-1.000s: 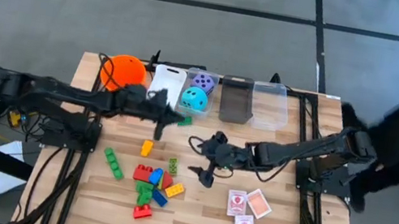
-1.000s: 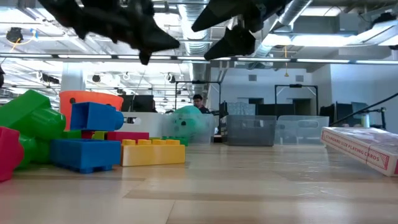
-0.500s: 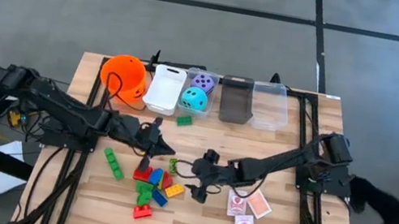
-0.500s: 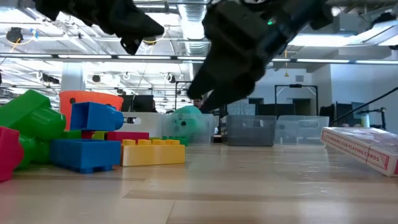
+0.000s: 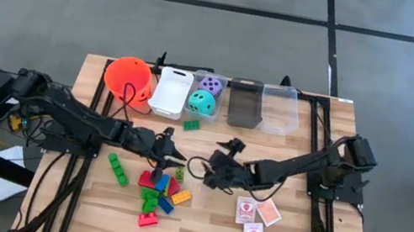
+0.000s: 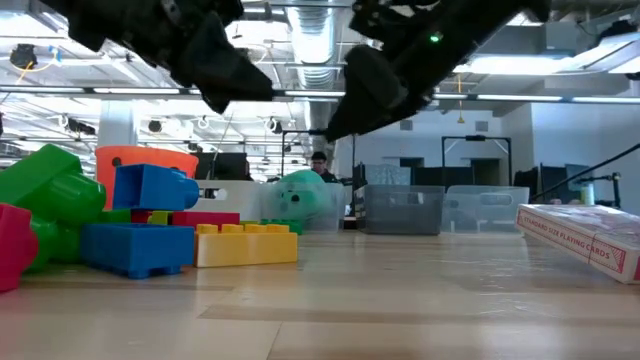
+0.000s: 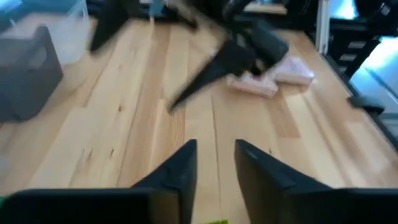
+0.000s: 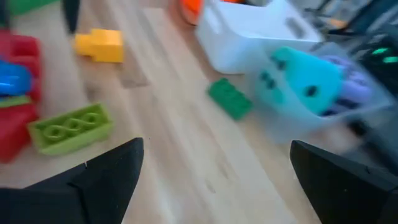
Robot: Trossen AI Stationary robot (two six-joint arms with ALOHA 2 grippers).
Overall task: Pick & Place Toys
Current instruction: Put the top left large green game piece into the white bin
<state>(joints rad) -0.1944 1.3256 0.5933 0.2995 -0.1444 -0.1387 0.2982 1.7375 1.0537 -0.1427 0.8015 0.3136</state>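
A heap of red, blue, green and yellow bricks [image 5: 157, 191] lies on the wooden table; a lone green brick [image 5: 191, 124] lies near the bins and a yellow brick [image 8: 99, 45] beside the heap. A teal die [image 5: 202, 102] and a purple die [image 5: 211, 85] sit in a clear bin. Red-and-white cards [image 5: 255, 218] lie at the near right. My left gripper [image 5: 175, 162] hangs over the heap's far edge, its fingers [image 7: 186, 171] a little apart with nothing between them. My right gripper [image 5: 219, 166] hovers wide open [image 8: 217, 186] to the right of the heap.
Along the far edge stand an orange bucket [image 5: 129, 77], a white bin [image 5: 171, 93], the clear bin with the dice, a dark bin [image 5: 244, 103] and another clear bin [image 5: 280, 109]. Bare wood lies between the heap and the cards.
My left gripper has swung from beside the bins toward the near edge and down, ending over the heap. My right gripper has sunk and rolled about its own axis, staying wide open. A dark figure at the right has left the high view.
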